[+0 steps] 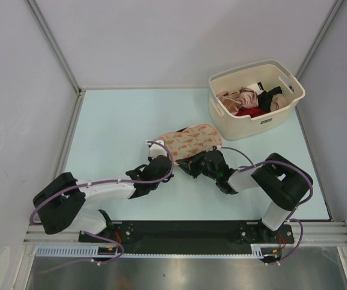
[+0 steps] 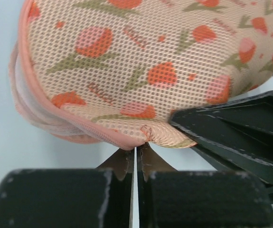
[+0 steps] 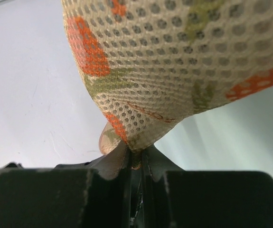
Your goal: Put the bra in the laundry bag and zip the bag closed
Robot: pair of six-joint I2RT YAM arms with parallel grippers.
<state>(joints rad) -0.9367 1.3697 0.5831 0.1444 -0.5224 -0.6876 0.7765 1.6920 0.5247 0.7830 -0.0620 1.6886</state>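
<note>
While laundry bag (image 1: 188, 139) lies on table (image 1: 113, 121), right pincer (image 3: 135, 156) clamped on its mesh, left pincer (image 2: 135, 154) fully closed against its zip edge.

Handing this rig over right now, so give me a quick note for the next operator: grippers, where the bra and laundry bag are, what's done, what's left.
Left gripper: shut, tips at the zip edge of the laundry bag; a hold on the pull cannot be confirmed.
Right gripper: shut on the bag's mesh corner.
Bag: mid-table, at both grippers.
Bra: not seen; a black garment lies in the basket, identity unclear.
Done: unclear, bag contents hidden.
Left: confirm bra inside, zip closed.
</note>
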